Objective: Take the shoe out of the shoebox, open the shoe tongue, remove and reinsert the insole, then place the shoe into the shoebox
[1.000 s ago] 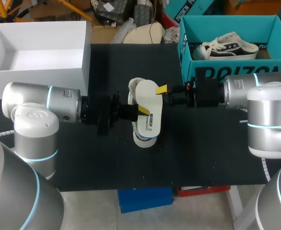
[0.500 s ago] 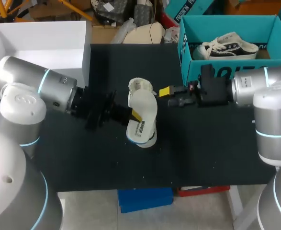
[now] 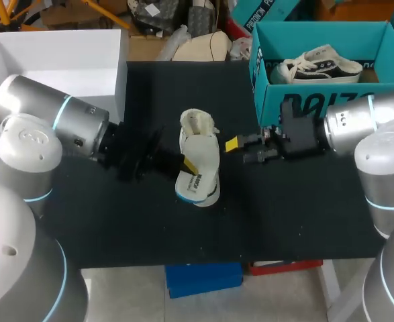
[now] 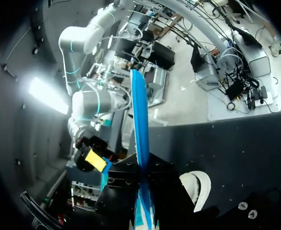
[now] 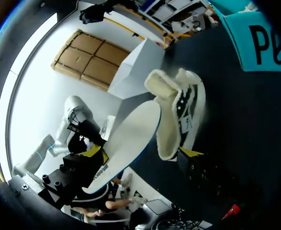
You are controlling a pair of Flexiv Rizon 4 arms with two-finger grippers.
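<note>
The left claw (image 3: 188, 164) comes in from the shoe's (image 3: 197, 123) left and is clamped on the edge of the white, blue-rimmed insole (image 3: 202, 157). The insole is outside the shoe, lying over its length. The shoe itself rests on the black bench (image 3: 284, 215) with its fleecy opening at the far end. Just right of the shoe, the right claw (image 3: 241, 150) hangs spread and holds nothing, clear of both shoe and insole. Further right and behind stands the teal shoebox (image 3: 277, 100). The insole looks freshly removed, so reinsertion seems the step in hand. That likely calls for tipping one end into the opening while the right claw steadies the shoe.
</note>
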